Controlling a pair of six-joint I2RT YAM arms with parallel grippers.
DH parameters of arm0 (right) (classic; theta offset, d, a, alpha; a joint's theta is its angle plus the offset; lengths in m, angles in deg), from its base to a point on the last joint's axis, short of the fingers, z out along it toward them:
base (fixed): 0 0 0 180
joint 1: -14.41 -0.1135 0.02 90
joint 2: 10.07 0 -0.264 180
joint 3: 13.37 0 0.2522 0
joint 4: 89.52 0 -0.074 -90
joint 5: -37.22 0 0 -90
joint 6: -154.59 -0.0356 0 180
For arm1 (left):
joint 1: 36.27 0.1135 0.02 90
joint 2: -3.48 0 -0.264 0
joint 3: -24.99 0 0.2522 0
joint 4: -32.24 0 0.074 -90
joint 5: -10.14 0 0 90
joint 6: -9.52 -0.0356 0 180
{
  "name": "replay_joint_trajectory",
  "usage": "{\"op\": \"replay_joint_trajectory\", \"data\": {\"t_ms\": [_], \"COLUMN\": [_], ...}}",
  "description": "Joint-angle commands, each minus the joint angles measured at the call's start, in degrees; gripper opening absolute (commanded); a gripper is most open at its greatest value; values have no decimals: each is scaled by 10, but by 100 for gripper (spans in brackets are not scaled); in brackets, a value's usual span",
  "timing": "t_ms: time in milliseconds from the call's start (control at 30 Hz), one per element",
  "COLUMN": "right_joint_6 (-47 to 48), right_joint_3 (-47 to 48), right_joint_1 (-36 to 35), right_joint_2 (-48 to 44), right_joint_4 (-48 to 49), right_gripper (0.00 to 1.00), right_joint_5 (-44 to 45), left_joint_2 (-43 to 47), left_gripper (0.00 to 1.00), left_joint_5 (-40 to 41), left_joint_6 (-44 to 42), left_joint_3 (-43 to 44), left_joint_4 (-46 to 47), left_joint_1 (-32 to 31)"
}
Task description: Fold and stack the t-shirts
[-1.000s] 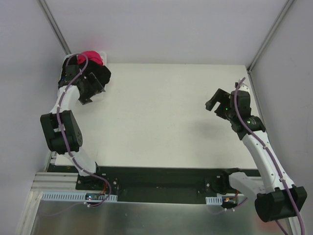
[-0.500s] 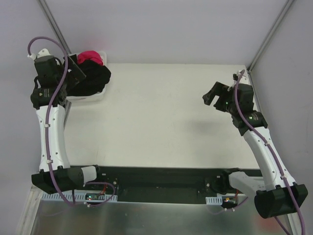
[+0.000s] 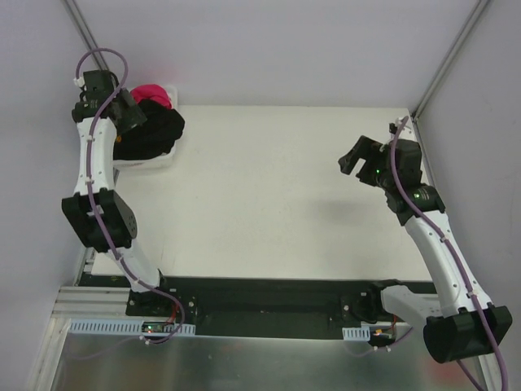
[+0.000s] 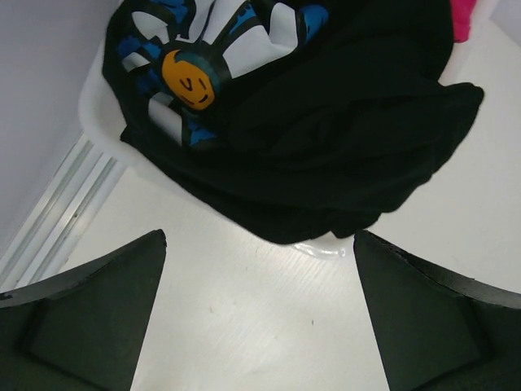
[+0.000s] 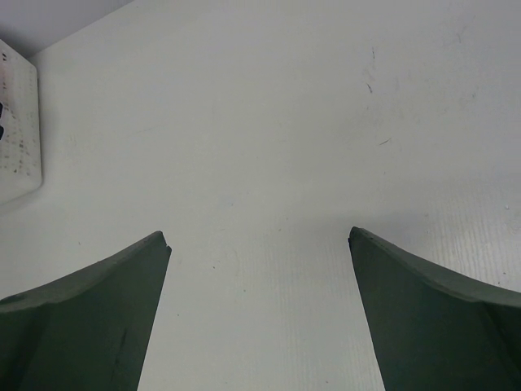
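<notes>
Left pincer (image 4: 259,238) gapes empty over bunched black t-shirt (image 4: 350,122), daisy end toward the wall (image 4: 32,98), long axis seemingly finger-to-finger.

White table (image 3: 269,195), matte, a few faint scuffs and specks noted in the right wrist view. One white plastic basket (image 3: 153,162) is set on it at the far-left corner.

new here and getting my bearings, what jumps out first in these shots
The black t-shirt with its white daisy and orange centre, heaped over the rim of the white basket at the far left corner of the table. A bright pink shirt sits behind it, and the left claw hangs open right above the heap.
</notes>
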Motion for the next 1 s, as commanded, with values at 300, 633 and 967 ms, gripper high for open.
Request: {"op": "replay_joint_trajectory", "data": {"t_ms": [300,633,967], "right_joint_6": [-12,-2,-4], "right_joint_3": [-46,13,20], "right_joint_1": [5,7,8], "right_joint_2": [-58,-6,-3], "right_joint_4": [3,-28,-16], "right_gripper": [96,96,96], "right_joint_5": [77,80,49], "left_joint_2": [-211,-254,-104], "left_gripper": [93,26,0], "left_joint_5": [47,-20,-55], "left_joint_6": [34,6,-2], "left_joint_3": [140,149,187], "left_joint_4": [28,102,111], "left_joint_1": [6,10,8]}}
